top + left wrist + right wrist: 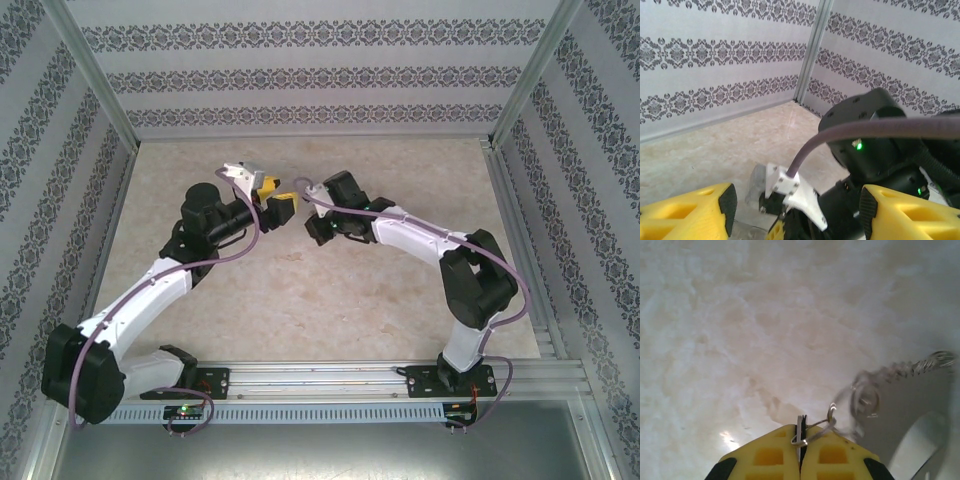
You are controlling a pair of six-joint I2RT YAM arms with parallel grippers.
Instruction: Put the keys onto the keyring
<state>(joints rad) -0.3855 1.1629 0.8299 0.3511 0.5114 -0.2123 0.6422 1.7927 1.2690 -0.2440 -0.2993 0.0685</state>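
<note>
In the right wrist view my right gripper (801,434) is shut on the key (800,426), a thin black and silver sliver seen edge-on between the yellow fingers. A small wire ring (815,436) passes through the key and joins the silvery chain (900,370). The chain leads to the flat grey keyring loop (912,415), blurred at the right. My left gripper (797,206) is open, its fingers (695,212) wide apart either side of the right arm's wrist. A grey flat piece (756,184), probably the loop, hangs there. From above, the left gripper (277,192) faces the right gripper (319,232).
Both arms meet over the middle of the beige marbled table (300,300). Patterned walls and a metal corner post (812,50) enclose it. A purple cable (880,127) from the right arm crosses in front of the left gripper.
</note>
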